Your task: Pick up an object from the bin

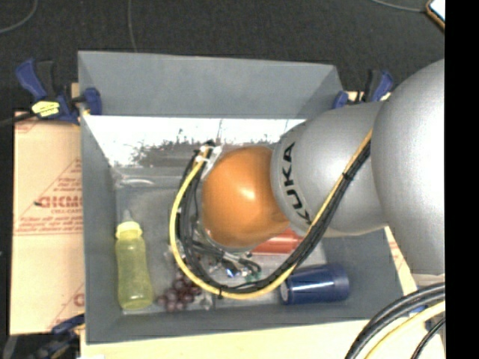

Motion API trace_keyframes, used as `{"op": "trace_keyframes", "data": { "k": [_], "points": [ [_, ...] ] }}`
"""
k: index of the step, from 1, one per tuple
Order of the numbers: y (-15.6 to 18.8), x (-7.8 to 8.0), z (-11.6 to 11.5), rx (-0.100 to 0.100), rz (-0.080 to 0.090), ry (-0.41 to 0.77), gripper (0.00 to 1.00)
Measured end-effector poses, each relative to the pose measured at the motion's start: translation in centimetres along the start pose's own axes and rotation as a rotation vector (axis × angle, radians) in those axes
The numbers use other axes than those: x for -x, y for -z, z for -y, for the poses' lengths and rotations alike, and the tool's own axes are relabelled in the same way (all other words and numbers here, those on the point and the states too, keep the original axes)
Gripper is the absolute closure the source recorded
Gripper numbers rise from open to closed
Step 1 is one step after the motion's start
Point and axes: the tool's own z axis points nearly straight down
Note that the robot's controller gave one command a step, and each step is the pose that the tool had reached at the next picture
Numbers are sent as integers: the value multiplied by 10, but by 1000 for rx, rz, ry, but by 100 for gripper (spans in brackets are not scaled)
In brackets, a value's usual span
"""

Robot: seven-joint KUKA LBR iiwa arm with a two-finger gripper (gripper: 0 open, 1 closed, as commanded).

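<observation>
Gripper (221,263) over bin (98,238) centre; red object nearest.
Grapes lie at the front wall; yellow bottle (132,269) at view's left, blue cylinder (315,285) at right. Gripper state cannot be told under the orange cover (238,197).

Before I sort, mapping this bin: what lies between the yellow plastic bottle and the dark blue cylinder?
In the camera view, a bunch of dark purple grapes beside the yellow plastic bottle, then the arm's yellow cable up to the dark blue cylinder.
</observation>
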Motion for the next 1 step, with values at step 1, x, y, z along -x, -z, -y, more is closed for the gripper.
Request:
{"op": "trace_keyframes", "data": {
  "k": [1],
  "points": [
    [-19, -8, 34, -2, 11, 138, 0]
  ]
}}
